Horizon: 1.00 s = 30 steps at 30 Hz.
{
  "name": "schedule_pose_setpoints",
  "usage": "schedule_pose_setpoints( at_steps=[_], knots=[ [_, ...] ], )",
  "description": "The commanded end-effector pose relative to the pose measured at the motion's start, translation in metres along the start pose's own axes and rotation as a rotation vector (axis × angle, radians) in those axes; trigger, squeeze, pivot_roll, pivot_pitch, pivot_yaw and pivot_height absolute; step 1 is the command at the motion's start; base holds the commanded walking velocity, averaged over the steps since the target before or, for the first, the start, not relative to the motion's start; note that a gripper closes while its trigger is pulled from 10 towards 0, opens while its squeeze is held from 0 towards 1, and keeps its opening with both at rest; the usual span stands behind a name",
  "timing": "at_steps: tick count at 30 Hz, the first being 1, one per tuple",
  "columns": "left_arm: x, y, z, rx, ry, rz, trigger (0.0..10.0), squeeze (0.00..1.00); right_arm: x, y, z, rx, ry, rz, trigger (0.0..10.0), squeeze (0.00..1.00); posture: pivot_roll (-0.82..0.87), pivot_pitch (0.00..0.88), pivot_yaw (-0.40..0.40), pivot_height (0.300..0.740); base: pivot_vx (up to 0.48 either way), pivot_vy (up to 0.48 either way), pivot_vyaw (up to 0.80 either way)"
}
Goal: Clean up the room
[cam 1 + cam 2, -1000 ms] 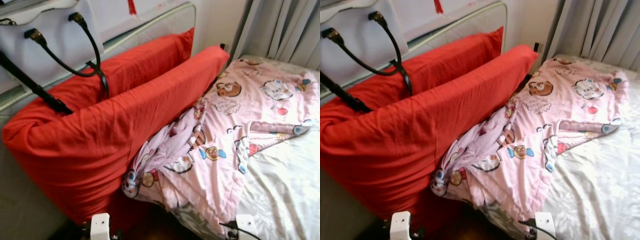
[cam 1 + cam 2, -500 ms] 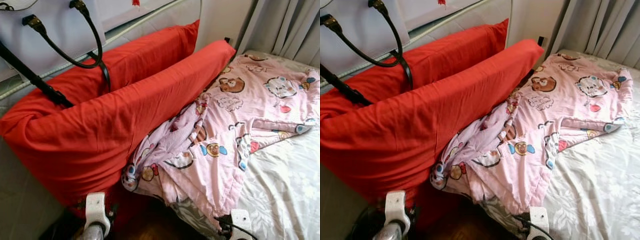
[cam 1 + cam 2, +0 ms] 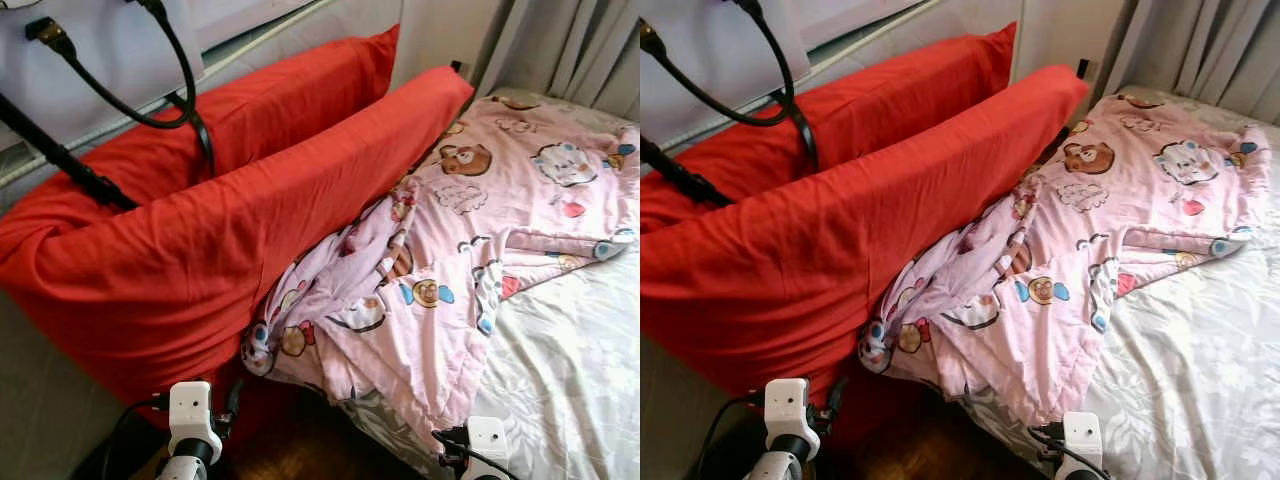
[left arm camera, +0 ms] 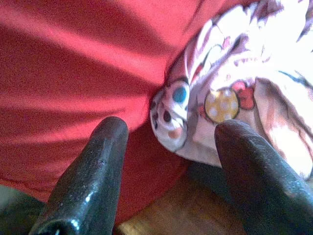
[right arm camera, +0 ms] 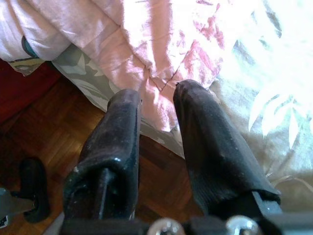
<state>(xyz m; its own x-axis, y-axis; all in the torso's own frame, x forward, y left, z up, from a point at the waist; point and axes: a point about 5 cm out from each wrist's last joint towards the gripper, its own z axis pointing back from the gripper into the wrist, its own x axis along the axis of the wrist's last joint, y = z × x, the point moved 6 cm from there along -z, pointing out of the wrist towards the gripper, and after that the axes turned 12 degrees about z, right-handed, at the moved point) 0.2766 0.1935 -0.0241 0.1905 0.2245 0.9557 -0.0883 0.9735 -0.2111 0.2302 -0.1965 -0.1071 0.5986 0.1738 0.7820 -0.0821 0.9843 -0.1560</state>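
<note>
Messy blanket waits on the bed

The pink blanket (image 3: 470, 250) lies crumpled on the bed (image 3: 570, 370), one corner hanging over the edge beside the big red pillows (image 3: 230, 230). The left claw (image 4: 168, 147) is wide open and holds nothing; it points at that hanging corner, likely to grab it. The right claw (image 5: 156, 122) is open just a little, near the blanket's edge, also holding nothing.

White wrist blocks (image 3: 189, 406), trailing black cables (image 3: 130, 415), glossy black claw fingers (image 4: 90, 181).
</note>
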Motion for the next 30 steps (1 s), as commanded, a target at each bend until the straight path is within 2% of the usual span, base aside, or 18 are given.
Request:
schedule_pose_setpoints(
  at_steps=[1,10,11,12,13,14,15,16,17,18,25,30],
  knots=[
    [0.004,-0.001,0.000,0.005,-0.013,0.009,10.0,0.00,-0.007,-0.001,0.003,-0.009,0.016,-0.015,10.0,0.00,-0.06,0.181,-0.005,0.740,0.000,0.000,0.00],
    [0.013,-0.004,-0.002,-0.006,-0.037,0.008,10.0,0.00,-0.003,-0.001,0.005,-0.023,-0.021,-0.031,10.0,0.00,-0.07,0.160,0.004,0.740,0.000,0.000,0.00],
    [0.014,-0.004,-0.002,-0.006,-0.039,0.008,10.0,0.00,0.014,-0.003,0.000,-0.036,-0.089,-0.009,10.0,0.00,-0.06,0.155,0.003,0.740,0.000,0.000,0.00],
    [0.015,-0.005,-0.002,-0.007,-0.041,0.008,10.0,0.00,0.054,-0.008,-0.006,-0.060,-0.231,0.020,10.0,0.00,-0.06,0.151,0.003,0.740,0.000,0.000,0.00],
    [0.015,-0.005,-0.002,-0.007,-0.041,0.008,10.0,0.00,0.054,-0.008,-0.006,-0.060,-0.231,0.020,10.0,0.00,-0.06,0.151,0.003,0.740,0.000,0.000,0.00],
    [0.016,-0.005,-0.001,-0.011,-0.043,0.004,10.0,0.00,0.088,-0.012,-0.009,-0.089,-0.349,0.048,10.0,0.00,-0.06,0.149,0.003,0.740,0.000,0.000,0.00],
    [0.016,-0.005,-0.001,-0.011,-0.043,0.004,10.0,0.00,0.088,-0.012,-0.009,-0.089,-0.349,0.048,10.0,0.00,-0.06,0.149,0.003,0.740,0.000,0.000,0.00],
    [0.018,-0.006,0.000,-0.016,-0.045,-0.003,10.0,0.00,0.112,-0.015,-0.008,-0.111,-0.431,0.059,10.0,0.00,-0.06,0.144,0.004,0.740,0.000,0.000,0.00],
    [0.018,-0.006,0.000,-0.016,-0.045,-0.003,10.0,0.00,0.112,-0.015,-0.008,-0.111,-0.431,0.059,10.0,0.00,-0.06,0.144,0.004,0.740,0.000,0.000,0.00],
    [0.019,-0.006,0.001,-0.015,-0.049,-0.001,10.0,0.00,0.127,-0.018,-0.003,-0.138,-0.502,0.041,10.0,0.00,-0.06,0.142,0.005,0.740,0.000,0.000,0.00],
    [0.024,-0.008,0.002,-0.014,-0.056,0.004,10.0,0.00,0.131,-0.017,0.003,-0.138,-0.543,-0.001,10.0,0.00,-0.06,0.129,0.006,0.740,0.000,0.000,0.00],
    [0.026,-0.011,0.000,-0.012,-0.060,0.011,10.0,0.00,0.116,-0.014,0.001,-0.133,-0.470,0.011,10.0,0.00,-0.06,0.122,0.003,0.740,0.000,0.000,0.00]
  ],
)
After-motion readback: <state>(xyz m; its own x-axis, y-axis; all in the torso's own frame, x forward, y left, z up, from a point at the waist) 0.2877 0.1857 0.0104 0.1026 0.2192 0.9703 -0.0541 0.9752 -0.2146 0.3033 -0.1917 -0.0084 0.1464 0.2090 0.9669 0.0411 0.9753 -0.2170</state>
